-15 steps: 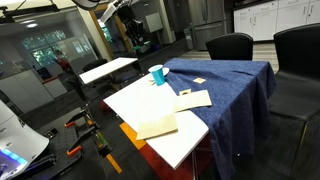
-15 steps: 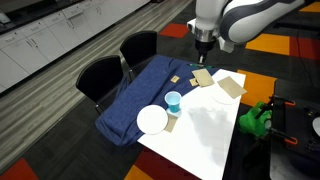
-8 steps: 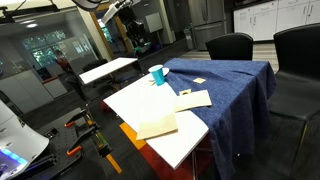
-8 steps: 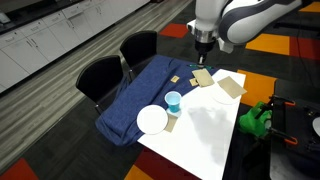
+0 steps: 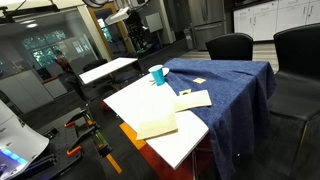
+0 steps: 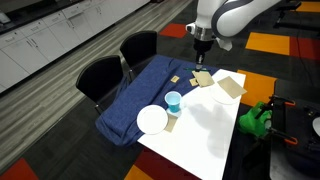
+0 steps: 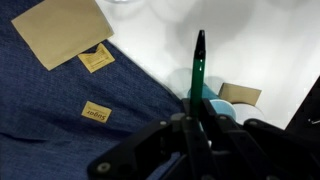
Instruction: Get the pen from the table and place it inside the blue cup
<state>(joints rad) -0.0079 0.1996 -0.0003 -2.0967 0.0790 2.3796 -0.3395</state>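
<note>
Robotiq gripper (image 7: 196, 120) is being shown in the wrist view with its jaws clamped on the pen (image 7: 198, 62), which is being held between the dark fingers (image 7: 178, 128). The pen's thin dark green shaft is being pointed away from the camera, clear of the surface below. In that view the blue cup (image 7: 224, 106) is being partly hidden behind the gripper, just beside the lower part of the pen.

In an exterior view the gripper (image 6: 203, 40) is being held in the air above the far end of the table (image 6: 205, 125), over the dark blue cloth (image 6: 140, 95); the pen is small but can be made out there. The blue cup (image 6: 173, 100) is being seen upright at the edge of the cloth, well apart from the gripper, with a white plate (image 6: 152, 120) just beside it. Two tan paper sheets (image 6: 230, 87) are lying flat beneath the arm.

In an exterior view the cup (image 5: 157, 73) is standing at the far side of the table (image 5: 130, 100), the cloth (image 5: 225, 85) is being draped over one side, and the paper sheets (image 5: 195, 99) are lying nearer the camera. Two small tan packets (image 7: 97, 58) are resting on the cloth (image 7: 50, 110) in the wrist view.
</note>
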